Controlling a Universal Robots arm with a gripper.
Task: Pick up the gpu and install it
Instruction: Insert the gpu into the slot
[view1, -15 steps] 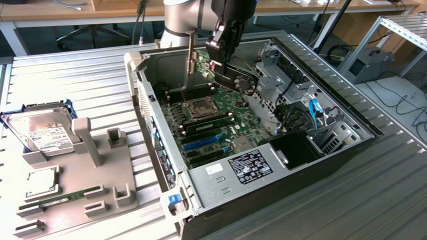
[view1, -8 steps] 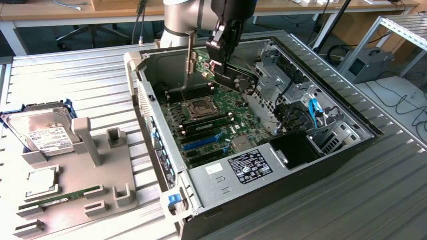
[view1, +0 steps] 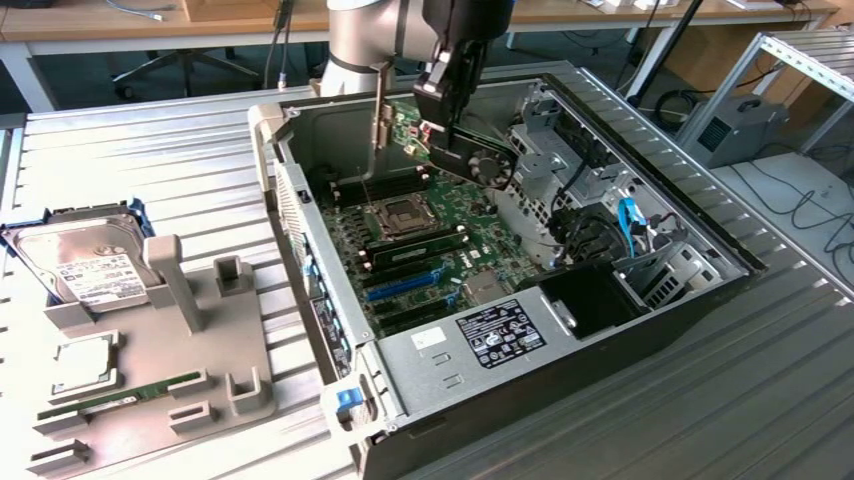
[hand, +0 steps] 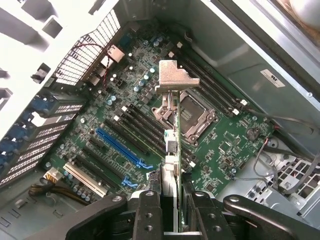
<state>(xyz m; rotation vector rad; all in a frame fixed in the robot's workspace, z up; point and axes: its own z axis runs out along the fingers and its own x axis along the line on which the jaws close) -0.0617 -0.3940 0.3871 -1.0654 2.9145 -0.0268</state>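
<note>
Grasping the gpu (hand: 172, 120) in the clenched gripper (hand: 170, 205), upright above the motherboard (hand: 225, 145) and not yet seated in it; could strike the CPU socket (hand: 195, 117), or bend the silver bracket (hand: 175, 77), if brought down tilted or beside the motherboard's blue slot (hand: 120, 147)

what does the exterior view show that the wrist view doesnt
Exterior view: a grey holder beside the computer case, on the exterior view's left, carrying a hard drive and a RAM stick, plus the power supply label. Wrist view: the perforated rear grille and the gpu seen edge-on. Both: the hand shut on the gpu, held above the motherboard, with the CPU socket and a blue slot.
</note>
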